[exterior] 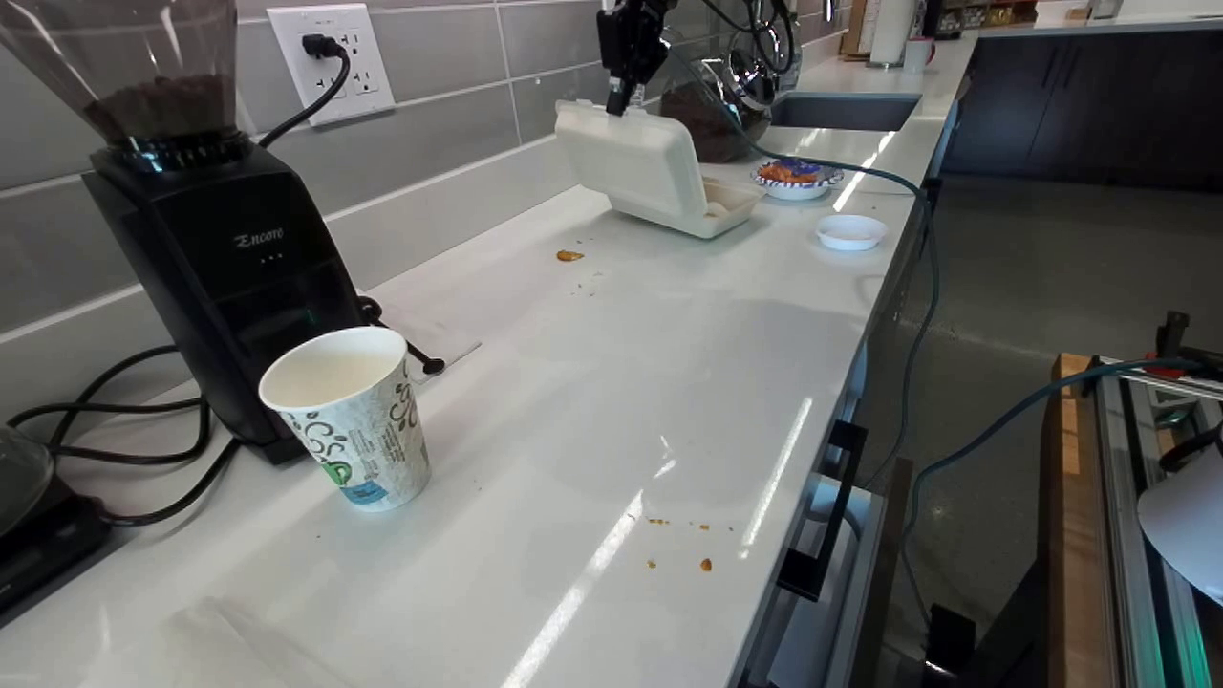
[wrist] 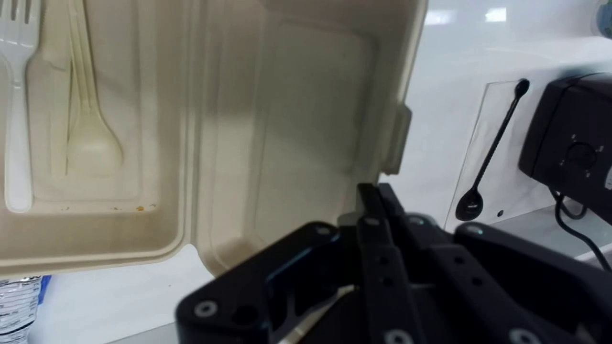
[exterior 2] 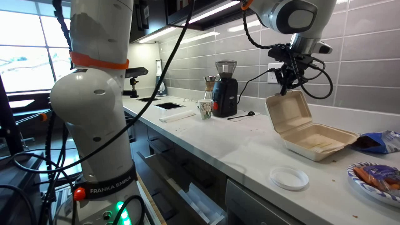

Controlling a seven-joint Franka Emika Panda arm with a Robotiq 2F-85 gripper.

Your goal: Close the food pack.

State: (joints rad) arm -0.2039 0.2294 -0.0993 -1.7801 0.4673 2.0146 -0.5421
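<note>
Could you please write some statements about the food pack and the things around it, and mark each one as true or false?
1. A white fork lies in the food pack. True.
2. The food pack is fully closed. False: its lid is raised.
3. The end effector is at the lid's edge. True.
4. The paper cup stands upright. True.
5. The paper cup is inside the food pack. False: it is near the coffee grinder.
</note>
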